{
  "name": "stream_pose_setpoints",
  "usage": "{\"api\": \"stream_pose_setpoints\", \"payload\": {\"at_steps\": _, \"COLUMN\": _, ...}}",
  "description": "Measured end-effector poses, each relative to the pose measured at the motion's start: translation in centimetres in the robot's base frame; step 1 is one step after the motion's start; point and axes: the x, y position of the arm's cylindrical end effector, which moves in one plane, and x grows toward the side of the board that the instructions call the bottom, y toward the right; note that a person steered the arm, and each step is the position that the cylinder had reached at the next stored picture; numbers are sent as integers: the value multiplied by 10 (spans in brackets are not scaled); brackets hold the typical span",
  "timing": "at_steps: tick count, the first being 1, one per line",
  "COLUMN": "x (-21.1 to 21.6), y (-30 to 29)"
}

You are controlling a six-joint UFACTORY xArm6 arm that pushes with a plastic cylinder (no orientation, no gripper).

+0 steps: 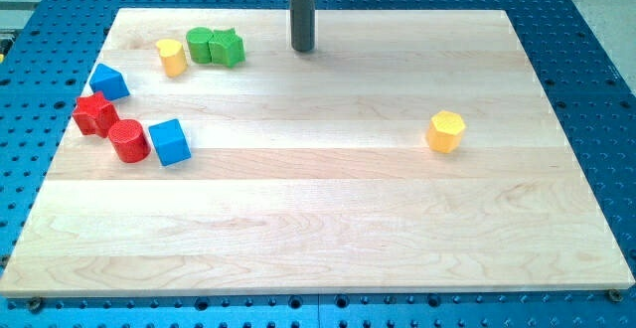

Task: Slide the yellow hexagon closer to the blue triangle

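The desk [318, 229] is a pale wooden board lying on a blue perforated base [596, 89]. The board holds eight blocks and no containers.

The yellow hexagon [445, 131] stands alone in the view's right half, well apart from every other block. The blue triangle [108, 82] lies near the view's left edge of the board, just above the red star [94, 114].

There is no pincer on this arm, so nothing is gripped and nothing can open or close. The arm ends in a straight dark rod [303, 5] that stands upright and enters from the view's top. My tip [303, 49] rests near the top edge of the board, close to its middle. It touches no block. The yellow hexagon lies well apart from my tip, toward the view's lower right.

Remaining blocks, all in the view's left part:
- Yellow heart [172, 57], near the top edge.
- Green cylinder [202, 45] touching a green star [228, 47], just right of the yellow heart.
- Red cylinder [128, 140] touching the red star.
- Blue cube [170, 141] just beside the red cylinder.
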Motion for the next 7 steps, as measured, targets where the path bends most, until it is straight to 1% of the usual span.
{"api": "stream_pose_setpoints", "payload": {"at_steps": 1, "x": 0, "y": 0}}
{"api": "stream_pose_setpoints", "payload": {"at_steps": 2, "x": 24, "y": -6}}
{"api": "stream_pose_setpoints", "payload": {"at_steps": 3, "x": 89, "y": 40}}
{"api": "stream_pose_setpoints", "payload": {"at_steps": 4, "x": 115, "y": 156}}
{"api": "stream_pose_setpoints", "payload": {"at_steps": 5, "x": 157, "y": 241}}
{"api": "stream_pose_setpoints", "payload": {"at_steps": 6, "x": 185, "y": 196}}
{"api": "stream_pose_setpoints", "payload": {"at_steps": 7, "x": 185, "y": 107}}
